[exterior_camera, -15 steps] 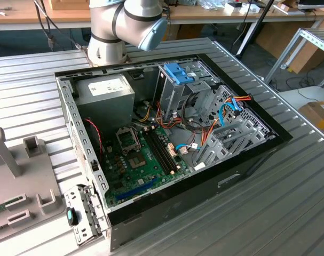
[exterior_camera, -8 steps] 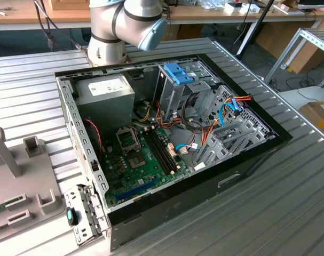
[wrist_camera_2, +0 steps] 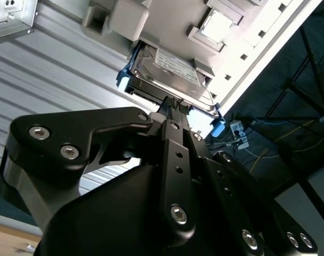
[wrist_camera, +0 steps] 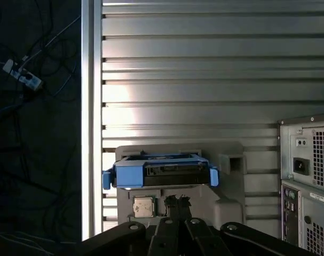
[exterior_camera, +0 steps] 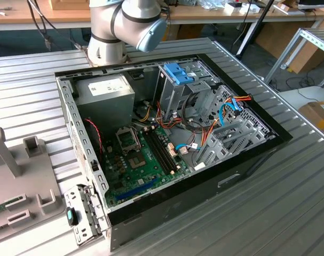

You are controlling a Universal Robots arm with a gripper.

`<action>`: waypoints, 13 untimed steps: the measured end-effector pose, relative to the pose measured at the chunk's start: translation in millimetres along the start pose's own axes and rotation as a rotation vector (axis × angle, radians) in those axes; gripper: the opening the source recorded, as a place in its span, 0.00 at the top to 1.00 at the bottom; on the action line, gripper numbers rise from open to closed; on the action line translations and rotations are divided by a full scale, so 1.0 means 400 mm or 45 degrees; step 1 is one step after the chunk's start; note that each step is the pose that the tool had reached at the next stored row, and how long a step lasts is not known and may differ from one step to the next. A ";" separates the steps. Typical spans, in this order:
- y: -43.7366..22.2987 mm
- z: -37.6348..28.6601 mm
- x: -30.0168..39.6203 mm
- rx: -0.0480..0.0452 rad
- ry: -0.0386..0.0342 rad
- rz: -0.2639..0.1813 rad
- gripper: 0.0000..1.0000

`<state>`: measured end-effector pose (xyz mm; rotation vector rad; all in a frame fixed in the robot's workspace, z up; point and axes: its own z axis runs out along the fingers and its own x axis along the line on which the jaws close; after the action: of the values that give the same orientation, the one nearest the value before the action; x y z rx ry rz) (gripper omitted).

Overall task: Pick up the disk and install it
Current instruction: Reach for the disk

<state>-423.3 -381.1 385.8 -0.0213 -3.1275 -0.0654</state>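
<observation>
The disk (wrist_camera: 162, 173) is a dark grey drive in bright blue side rails, resting on a grey holder block (wrist_camera: 231, 160) on the ribbed metal table. The second wrist view shows the disk's (wrist_camera_2: 172, 66) labelled face and a blue end tab. My gripper (wrist_camera: 176, 201) sits just short of the drive's near edge, centred on it. Its black fingers (wrist_camera_2: 170, 109) stand close together, shut, with nothing between them. The open computer case (exterior_camera: 167, 138) lies on the table in the exterior view.
In the case, a silver drive cage with blue clips (exterior_camera: 179, 74) stands at the back among orange and blue cables. The case's rear panel (wrist_camera: 308, 181) is close beside the holder. A small chip (wrist_camera: 143, 206) lies on the holder. The table edge (wrist_camera: 92, 133) drops to the floor nearby.
</observation>
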 end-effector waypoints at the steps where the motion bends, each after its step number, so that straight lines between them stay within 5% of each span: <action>1: 0.001 0.001 0.008 0.000 0.0000 0.000 0.89; 6: 0.019 0.005 0.058 0.001 -0.0001 0.000 0.89; 13: 0.045 0.016 0.096 0.003 -0.0002 0.000 0.89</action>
<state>-461.6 -362.4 380.6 -0.0214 -3.1277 -0.0617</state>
